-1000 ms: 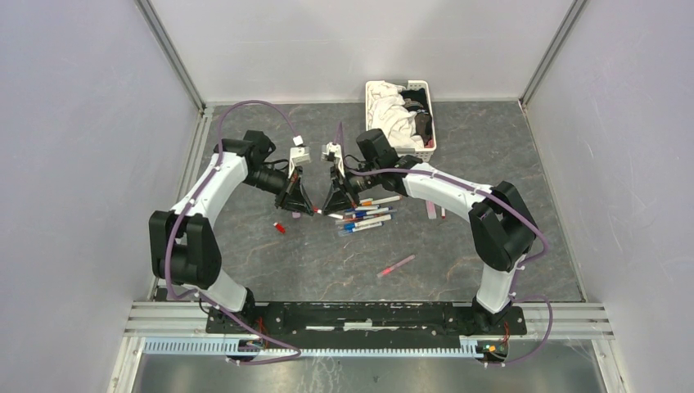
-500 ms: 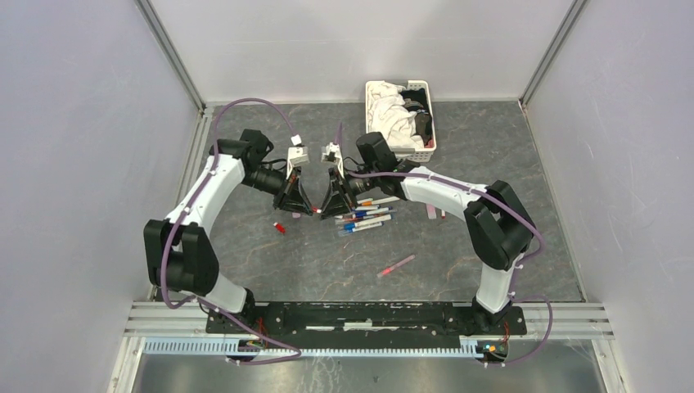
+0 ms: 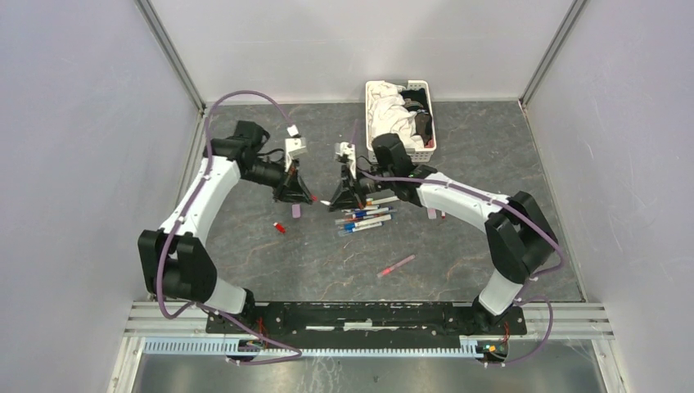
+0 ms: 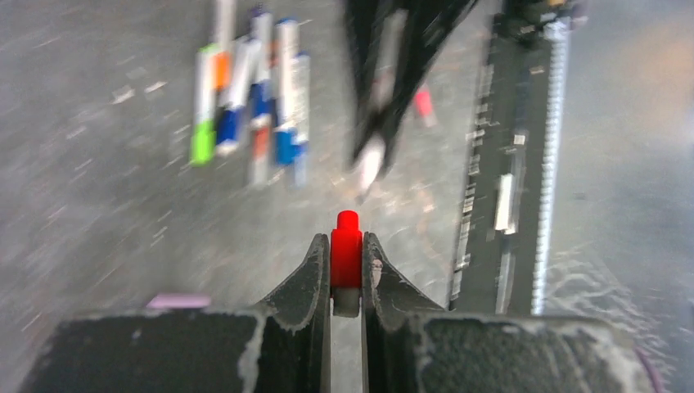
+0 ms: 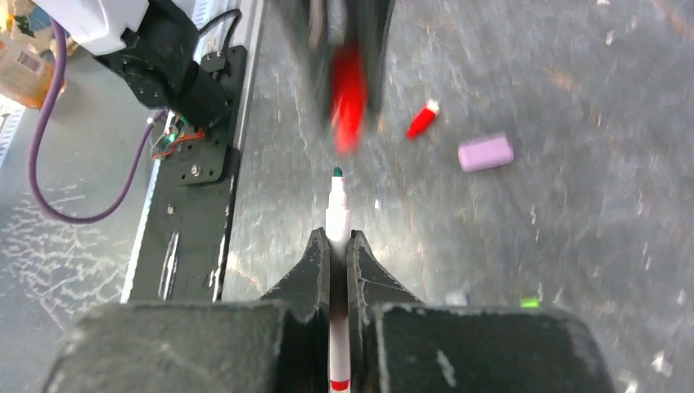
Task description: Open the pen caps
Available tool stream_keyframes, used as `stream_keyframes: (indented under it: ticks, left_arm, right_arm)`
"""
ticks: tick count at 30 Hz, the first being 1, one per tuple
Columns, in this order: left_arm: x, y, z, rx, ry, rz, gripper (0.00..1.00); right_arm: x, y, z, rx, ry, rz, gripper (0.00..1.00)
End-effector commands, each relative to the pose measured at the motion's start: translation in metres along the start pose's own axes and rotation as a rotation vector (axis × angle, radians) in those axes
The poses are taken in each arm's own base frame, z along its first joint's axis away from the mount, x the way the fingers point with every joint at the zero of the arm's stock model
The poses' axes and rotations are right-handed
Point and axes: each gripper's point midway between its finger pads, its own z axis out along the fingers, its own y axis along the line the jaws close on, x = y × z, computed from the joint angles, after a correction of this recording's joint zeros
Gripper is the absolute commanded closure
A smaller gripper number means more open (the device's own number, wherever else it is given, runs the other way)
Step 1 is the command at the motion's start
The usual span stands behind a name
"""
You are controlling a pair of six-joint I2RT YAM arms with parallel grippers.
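Note:
My left gripper [image 4: 346, 242] is shut on a red pen cap [image 4: 346, 255], which stands out past the fingertips. My right gripper [image 5: 336, 239] is shut on a white pen [image 5: 336, 211] whose dark tip is bare. From above, the left gripper [image 3: 310, 199] and the right gripper [image 3: 328, 203] face each other a short gap apart over the table. Several more pens [image 3: 365, 218] lie bunched just right of the right gripper. A loose red cap [image 3: 280, 228] and a lilac block [image 3: 296, 210] lie below the left gripper.
A white slatted basket [image 3: 427, 123] of cloths stands at the back, close behind the right arm. A pink-red pen [image 3: 396, 265] lies alone nearer the front. Two more pens [image 3: 434, 213] lie under the right forearm. The black base rail [image 3: 360, 315] runs along the near edge.
The two grippers were tip to tip and have drawn apart, left one upward and right one to the right. The red cap has come off the pen.

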Motion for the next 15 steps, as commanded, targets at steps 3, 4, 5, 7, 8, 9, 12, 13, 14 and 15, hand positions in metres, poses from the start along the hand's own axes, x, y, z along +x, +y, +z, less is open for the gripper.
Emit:
stream_keyframes:
  ticks: [3,4,5,7,8,9,12,13,14,15]
  left_arm:
    - [-0.003,0.041,-0.060,-0.244,0.014,0.022,0.98]
    - [0.000,0.042,-0.059,-0.239,0.021,0.024,0.98]
    - [0.003,0.042,-0.058,-0.231,0.028,0.022,0.98]
    - [0.007,0.042,-0.056,-0.215,0.037,0.021,0.98]
    - [0.008,0.043,-0.055,-0.209,0.038,0.019,0.98]
    - [0.011,0.043,-0.053,-0.202,0.037,0.021,0.98]
    - [0.021,0.049,-0.043,-0.196,0.017,-0.003,0.98]
    - [0.027,0.054,-0.039,-0.208,0.015,-0.015,0.98]
    - [0.035,0.062,-0.034,-0.237,0.023,-0.037,0.98]
    - [0.043,0.069,-0.027,-0.272,0.042,-0.055,0.98]
  right_arm:
    - [0.072,-0.026,-0.055,0.197,0.166,0.205,1.00]
    - [0.074,-0.026,-0.057,0.197,0.172,0.200,1.00]
    - [0.074,-0.023,-0.057,0.188,0.173,0.192,1.00]
    - [0.073,-0.023,-0.059,0.193,0.175,0.178,1.00]
    - [0.074,-0.026,-0.061,0.213,0.180,0.179,1.00]
    - [0.075,-0.030,-0.063,0.234,0.183,0.179,1.00]
    - [0.081,-0.066,-0.086,0.445,0.182,0.235,1.00]
    - [0.086,-0.086,-0.102,0.577,0.184,0.264,1.00]
    - [0.091,-0.105,-0.124,0.718,0.171,0.315,1.00]
    - [0.098,-0.118,-0.143,0.833,0.152,0.361,1.00]
